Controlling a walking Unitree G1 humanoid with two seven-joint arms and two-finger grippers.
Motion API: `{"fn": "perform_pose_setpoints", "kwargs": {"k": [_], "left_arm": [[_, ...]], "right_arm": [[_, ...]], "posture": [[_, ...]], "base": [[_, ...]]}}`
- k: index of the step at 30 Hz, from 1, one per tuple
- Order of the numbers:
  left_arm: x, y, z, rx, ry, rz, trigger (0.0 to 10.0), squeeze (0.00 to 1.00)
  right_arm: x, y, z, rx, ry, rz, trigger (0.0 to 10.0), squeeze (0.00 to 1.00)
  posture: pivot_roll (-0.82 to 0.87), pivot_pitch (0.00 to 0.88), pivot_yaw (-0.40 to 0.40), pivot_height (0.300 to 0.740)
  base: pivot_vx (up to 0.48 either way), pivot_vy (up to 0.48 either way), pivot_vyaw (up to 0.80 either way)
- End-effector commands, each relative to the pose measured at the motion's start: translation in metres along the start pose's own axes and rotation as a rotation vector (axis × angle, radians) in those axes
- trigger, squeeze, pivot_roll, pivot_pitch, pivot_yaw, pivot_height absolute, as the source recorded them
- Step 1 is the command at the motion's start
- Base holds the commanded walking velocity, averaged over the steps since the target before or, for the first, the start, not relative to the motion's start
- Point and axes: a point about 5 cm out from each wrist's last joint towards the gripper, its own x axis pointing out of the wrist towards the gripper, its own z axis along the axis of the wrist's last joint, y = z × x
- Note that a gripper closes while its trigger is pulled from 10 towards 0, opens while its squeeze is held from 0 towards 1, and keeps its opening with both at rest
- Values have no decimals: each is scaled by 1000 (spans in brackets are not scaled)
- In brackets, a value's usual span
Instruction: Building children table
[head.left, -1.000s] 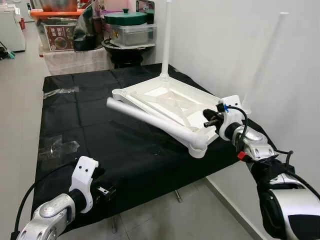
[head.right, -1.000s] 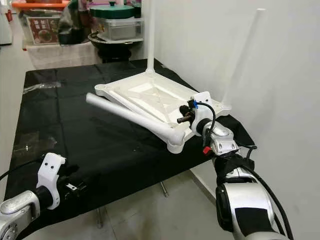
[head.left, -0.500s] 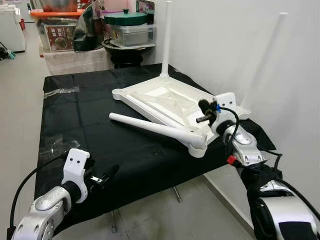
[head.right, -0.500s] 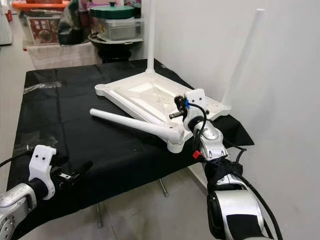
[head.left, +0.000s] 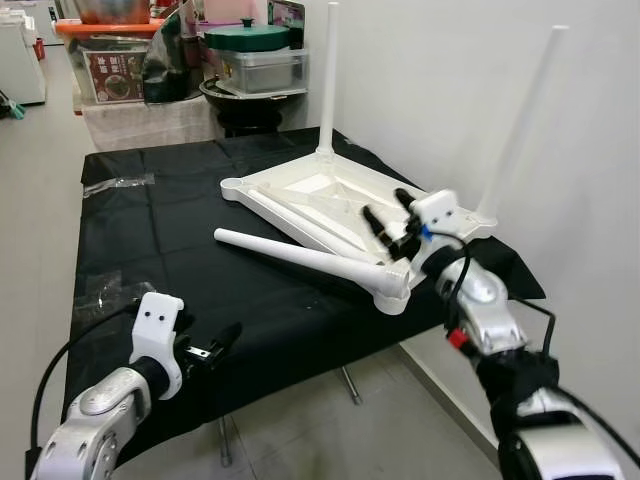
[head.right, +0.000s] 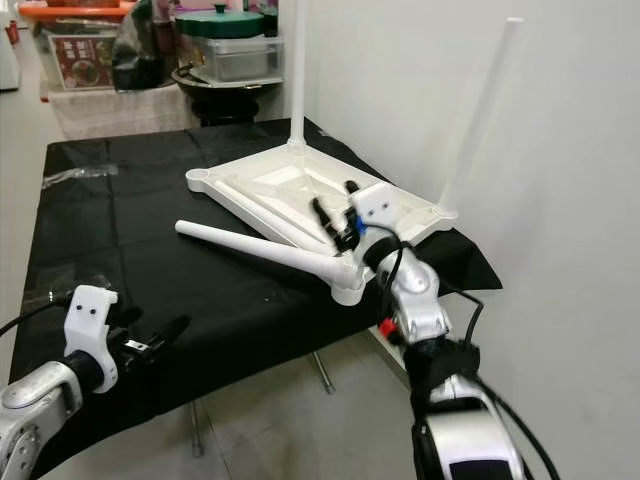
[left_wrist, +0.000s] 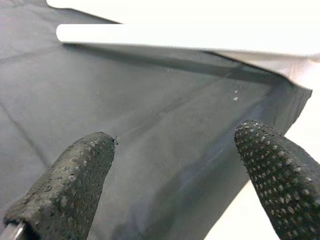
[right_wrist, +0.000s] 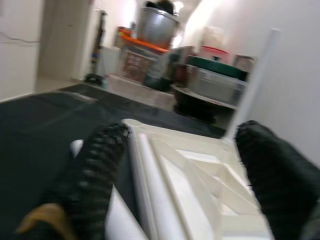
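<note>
A white children's table top (head.left: 335, 195) lies upside down on the black-covered table (head.left: 180, 250). Two white legs stand upright in it, one at the far corner (head.left: 328, 80) and one by the wall (head.left: 522, 120). A third leg (head.left: 300, 256) slants across the cloth from the near corner socket (head.left: 393, 287). My right gripper (head.left: 388, 215) hovers open well above the table top, and its wrist view looks over the ribbed underside (right_wrist: 200, 185). My left gripper (head.left: 218, 342) is open and empty at the table's near edge, low over the cloth (left_wrist: 150, 130), with the slanting leg (left_wrist: 175, 37) ahead of it.
Clear plastic bags (head.left: 112, 290) lie on the cloth at the left. A white wall (head.left: 480, 60) runs close along the right side. Boxes, a green-lidded pot (head.left: 250, 38) and a covered stand crowd the back. Grey floor lies beyond the near edge.
My right gripper has swung left, from beside the near corner to over the table top. The slanting leg's free end has shifted nearer. My left gripper has risen slightly.
</note>
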Motion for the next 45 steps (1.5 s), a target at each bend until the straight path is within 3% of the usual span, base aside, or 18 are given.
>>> {"fn": "perform_pose_setpoints", "kwargs": {"k": [1,8,11,12,13,17,26,33,38,43,45], "left_arm": [[1,4,-2,-13,-3,41,10000,0],[1,5,1,-10,-28,73,10000,0],[4,7,11,7,-76,110,10000,0],[5,7,15,-3,-100,128,10000,0],[6,7,19,-4,-127,141,10000,0],[8,-1,33,5,-208,152,10000,0],[11,-3,38,4,-230,152,10000,0],[11,-3,41,8,-248,155,10000,0],[11,-5,44,10,-264,149,10000,0],[10,-8,52,0,-316,160,10000,0],[9,-7,55,8,-328,163,10000,0]], "right_arm": [[-2,3,4,10,-37,2,10000,1000],[-8,17,7,24,-70,32,10000,1000],[-12,17,11,24,-77,-31,10000,1000],[-12,17,12,26,-84,-64,10000,906],[-13,19,14,41,-90,-82,10000,0],[-16,28,16,67,-89,-90,10000,0],[-18,41,17,55,-72,-9,10000,0],[-16,40,26,-52,-42,131,10000,0],[-7,27,38,40,-22,128,10000,0],[-4,22,45,4,-35,101,10000,0],[-3,18,48,120,-44,74,10000,0]], "posture": [[94,0,-51,740],[89,0,-46,740],[89,0,-47,740],[87,0,-44,740],[87,0,-43,740],[87,0,-40,740],[83,0,-36,740],[82,0,-35,740],[82,0,-35,740],[83,0,-42,740],[84,0,-44,740]], "base": [[0,0,0],[0,0,0],[0,0,0],[0,0,0],[0,0,0],[285,0,0],[353,0,0],[343,0,0],[272,0,0],[52,0,480],[0,0,656]]}}
